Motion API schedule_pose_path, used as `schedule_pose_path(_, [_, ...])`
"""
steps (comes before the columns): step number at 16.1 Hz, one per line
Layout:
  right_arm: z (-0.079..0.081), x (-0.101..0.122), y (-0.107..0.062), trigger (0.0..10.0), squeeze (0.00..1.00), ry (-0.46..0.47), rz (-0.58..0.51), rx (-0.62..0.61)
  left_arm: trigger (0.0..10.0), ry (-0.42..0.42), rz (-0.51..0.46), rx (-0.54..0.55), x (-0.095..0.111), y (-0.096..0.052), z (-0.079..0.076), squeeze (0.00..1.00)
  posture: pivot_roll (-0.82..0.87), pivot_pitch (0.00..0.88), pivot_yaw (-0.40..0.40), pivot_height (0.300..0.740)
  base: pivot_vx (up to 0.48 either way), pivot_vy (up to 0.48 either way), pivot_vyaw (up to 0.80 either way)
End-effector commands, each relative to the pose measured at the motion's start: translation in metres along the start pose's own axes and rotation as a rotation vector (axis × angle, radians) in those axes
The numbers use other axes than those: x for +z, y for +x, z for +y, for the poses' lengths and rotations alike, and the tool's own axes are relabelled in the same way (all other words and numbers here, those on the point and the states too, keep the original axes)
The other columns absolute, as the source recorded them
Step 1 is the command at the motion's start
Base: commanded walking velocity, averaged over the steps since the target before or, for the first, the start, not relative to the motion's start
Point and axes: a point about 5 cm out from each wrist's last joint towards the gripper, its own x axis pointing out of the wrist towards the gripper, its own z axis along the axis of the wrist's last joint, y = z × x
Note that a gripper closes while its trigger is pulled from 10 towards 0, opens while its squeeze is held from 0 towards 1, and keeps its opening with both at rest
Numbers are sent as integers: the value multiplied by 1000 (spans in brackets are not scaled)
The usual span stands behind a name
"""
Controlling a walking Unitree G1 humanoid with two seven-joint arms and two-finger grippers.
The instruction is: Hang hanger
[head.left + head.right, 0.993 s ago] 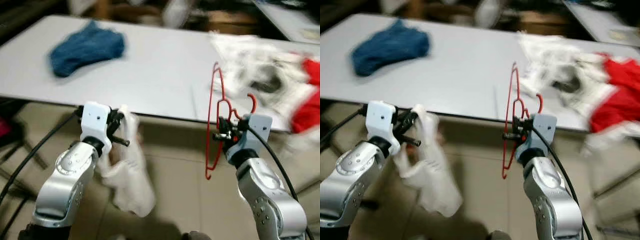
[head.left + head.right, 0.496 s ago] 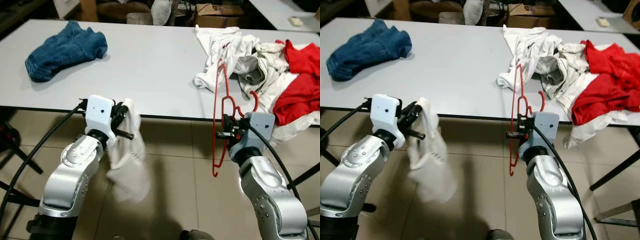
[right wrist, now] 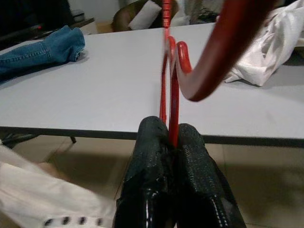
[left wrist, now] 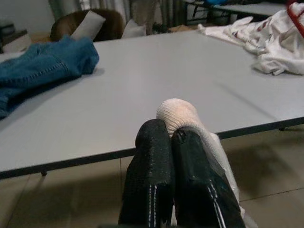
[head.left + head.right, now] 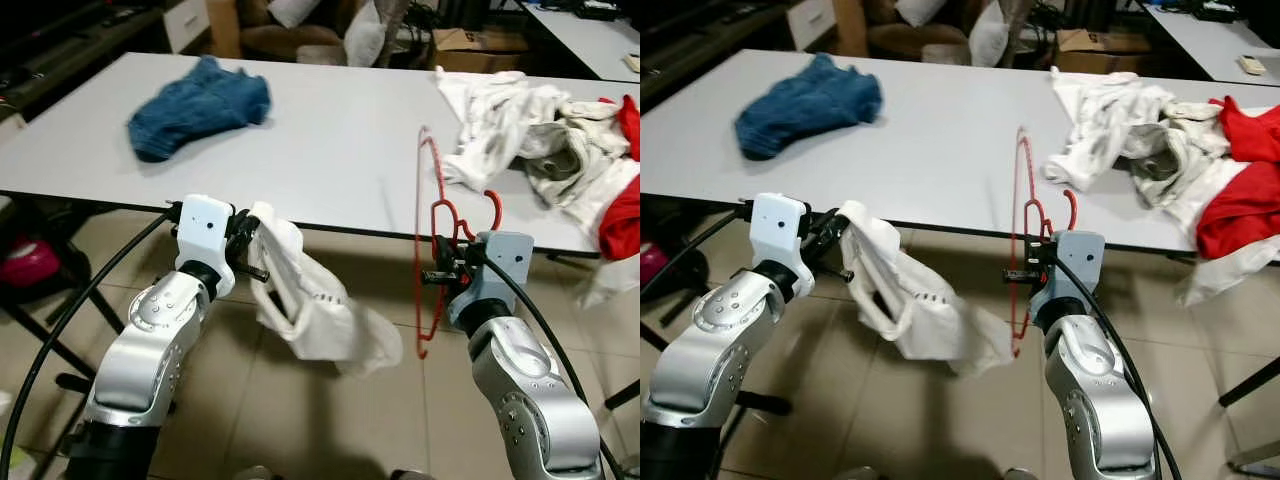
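A red wire hanger (image 5: 432, 215) stands upright in front of the white table's (image 5: 330, 130) near edge. My right gripper (image 5: 441, 273) is shut on the hanger near its hook, and in the right wrist view the red hanger (image 3: 170, 90) rises from between the black fingers (image 3: 154, 156). My left gripper (image 5: 252, 262) is shut on a white garment (image 5: 320, 315) that swings out toward the hanger below table height. The left wrist view has the white garment (image 4: 178, 113) bunched over the closed fingers (image 4: 149, 161).
On the table lie blue jeans (image 5: 200, 105) at the far left and a heap of white clothes (image 5: 520, 115) with a red garment (image 5: 625, 210) at the right. Chairs and boxes stand behind the table. Tiled floor (image 5: 330, 420) lies under my arms. Table legs (image 5: 45, 330) stand at the left.
The camera has shifted, so the table sits differently in view. The white garment has swung out to the right, toward the hanger. Both grippers keep their hold.
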Motion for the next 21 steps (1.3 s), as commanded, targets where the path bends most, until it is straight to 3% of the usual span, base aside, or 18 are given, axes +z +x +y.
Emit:
schedule_pose_path(1, [-3,5,1,10000,0,-19,-28,-5,10000,14,-44,-9,9,3,-1,0,-78,0,53,740,0,442,0])
schedule_pose_path(11, [0,1,7,10000,0,0,-14,0,10000,41,-34,0,4,0,2,0,-51,0,35,740,0,450,0])
schedule_pose_path(16, [-3,2,7,10000,0,-5,-19,-6,10000,35,-33,-6,3,4,-1,0,-64,0,36,740,0,451,-509])
schedule_pose_path(19, [-4,3,7,10000,0,-7,-20,-4,10000,-26,-48,21,4,3,-2,0,-64,0,24,740,0,0,0])
schedule_pose_path(21, [-5,2,8,10000,0,-1,-13,-2,10000,-5,-32,50,1,3,0,0,-63,0,11,740,0,0,0])
